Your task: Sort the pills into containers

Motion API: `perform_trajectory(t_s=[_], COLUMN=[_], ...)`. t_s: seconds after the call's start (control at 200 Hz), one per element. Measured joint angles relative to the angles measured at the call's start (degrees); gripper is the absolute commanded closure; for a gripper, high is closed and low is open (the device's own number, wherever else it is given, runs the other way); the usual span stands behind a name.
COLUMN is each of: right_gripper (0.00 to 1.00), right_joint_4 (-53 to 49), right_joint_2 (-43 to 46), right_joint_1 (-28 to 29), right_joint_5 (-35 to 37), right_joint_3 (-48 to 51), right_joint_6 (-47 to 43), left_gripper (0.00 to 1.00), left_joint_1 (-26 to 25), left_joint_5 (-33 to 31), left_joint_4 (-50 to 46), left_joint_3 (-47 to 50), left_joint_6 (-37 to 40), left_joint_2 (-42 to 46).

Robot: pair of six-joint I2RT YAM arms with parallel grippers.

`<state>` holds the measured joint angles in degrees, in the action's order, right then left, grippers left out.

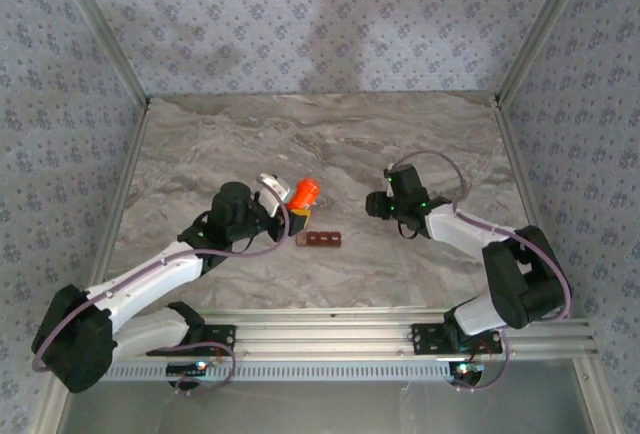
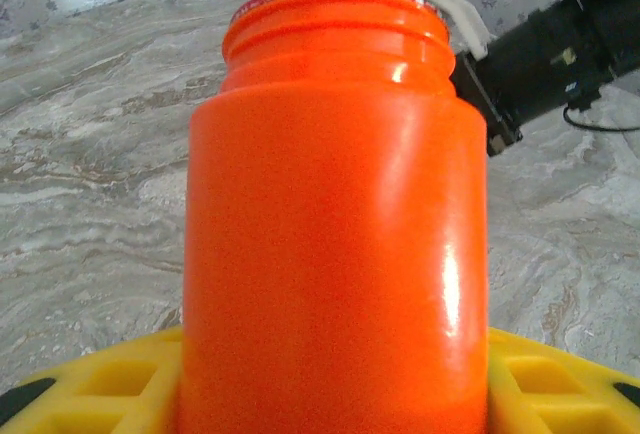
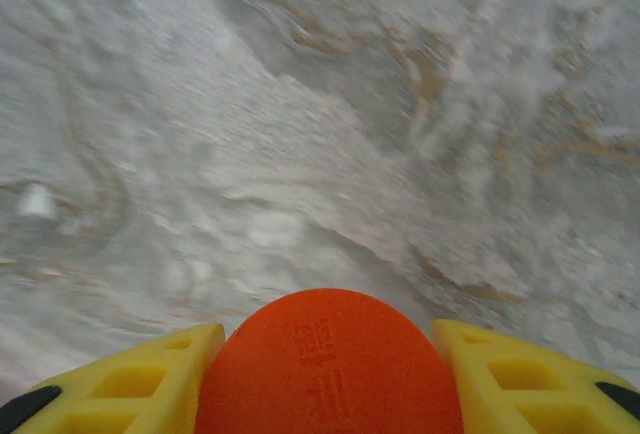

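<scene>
Containers, a dark red-brown strip of four joined cells (image 1: 320,240), lie on the grey marble surface (image 1: 400,144) just beside the left tool (image 2: 335,404). That tool grips a smooth orange plastic bottle (image 1: 305,192), probably for pouring. Well apart, the right tool (image 3: 327,339) clamps a round orange cap (image 3: 325,384), likely the bottle's.

Floral-patterned walls (image 1: 320,24) enclose a grey marbled tabletop (image 1: 320,134) fronted by a metal rail (image 1: 380,339).

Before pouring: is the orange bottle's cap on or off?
Off: bare neck threads show on the orange bottle; the right hand grips the orange cap.
</scene>
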<state>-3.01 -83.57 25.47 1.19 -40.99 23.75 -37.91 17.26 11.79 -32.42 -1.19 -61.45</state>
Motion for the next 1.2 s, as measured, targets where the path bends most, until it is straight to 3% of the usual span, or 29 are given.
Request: perform_trajectory(t_s=[0.28, 0.64, 0.974, 1.199], right_gripper=[0.43, 0.29, 0.27, 0.28], right_joint_4=[-0.1, 1.9, -0.1, 0.2], right_joint_2=[-4.9, -8.2, -0.5, 4.1], right_joint_1=[2.3, 3.0, 2.0, 2.4], right_joint_5=[12.0, 14.6, 8.4, -2.5], right_joint_3=[0.3, 0.9, 1.5, 0.5], right_joint_6=[2.9, 5.2, 5.3, 1.4], left_gripper=[1.0, 1.0, 1.0, 1.0], left_joint_1=[0.0, -0.9, -2.6, -3.9], left_joint_5=[-3.3, -6.7, -8.0, -9.5], left_joint_4=[-0.3, -2.3, -3.7, -4.6], left_joint_3=[2.8, 4.7, 5.0, 6.0], left_joint_6=[-0.9, -1.3, -1.7, -2.6], left_joint_2=[4.1, 6.5, 7.1, 7.1])
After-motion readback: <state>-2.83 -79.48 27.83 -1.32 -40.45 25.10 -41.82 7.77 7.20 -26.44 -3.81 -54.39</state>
